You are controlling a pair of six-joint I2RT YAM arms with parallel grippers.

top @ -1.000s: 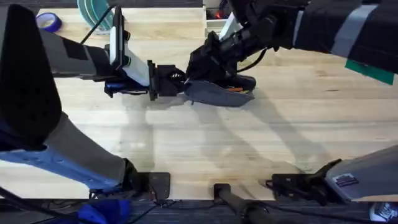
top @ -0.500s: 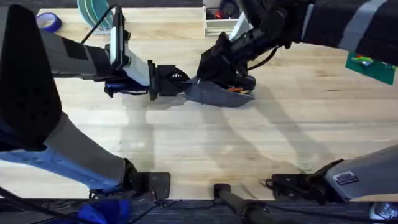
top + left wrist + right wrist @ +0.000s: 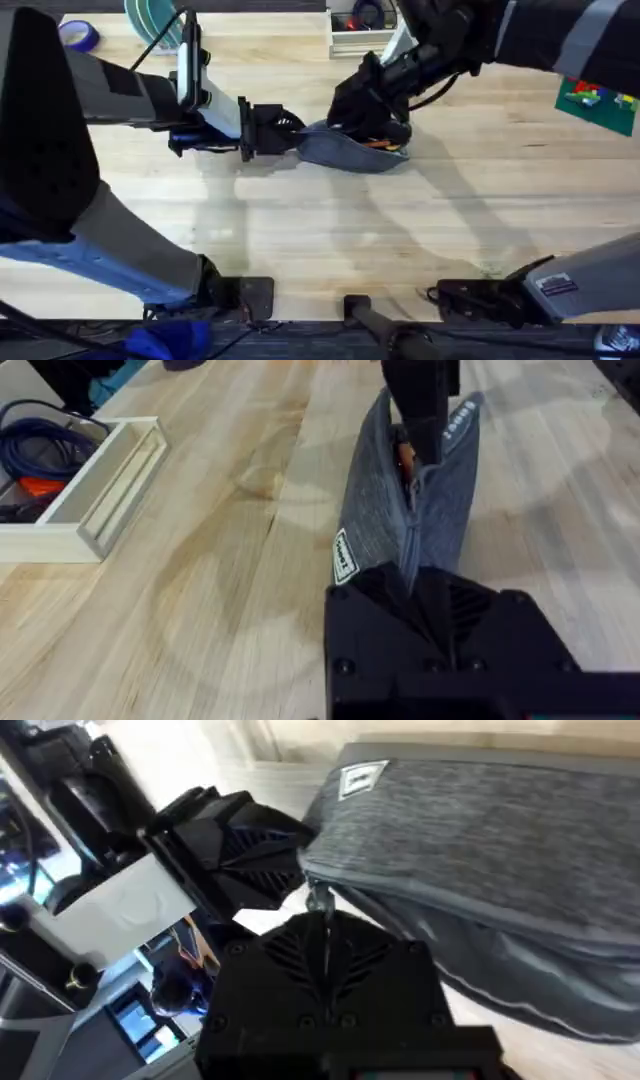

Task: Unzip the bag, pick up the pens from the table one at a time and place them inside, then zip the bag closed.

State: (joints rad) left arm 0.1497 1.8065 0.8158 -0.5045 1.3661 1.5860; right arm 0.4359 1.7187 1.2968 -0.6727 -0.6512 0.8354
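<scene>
now left gripper [image 3: 285, 132] clamping left end of pencil pouch [image 3: 345, 152], long axis running rightward; right gripper [image 3: 322, 942] pinching zipper pull [image 3: 319, 902] near that end.

The right gripper [image 3: 335, 122] now sits farther right along the bag [image 3: 350, 152], its arm swung up and away; more orange shows inside the opening.

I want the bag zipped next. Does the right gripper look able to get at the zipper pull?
Probably yes: the right gripper sits on the bag at its zipper pull, while the left gripper pinches the bag's end.
</scene>
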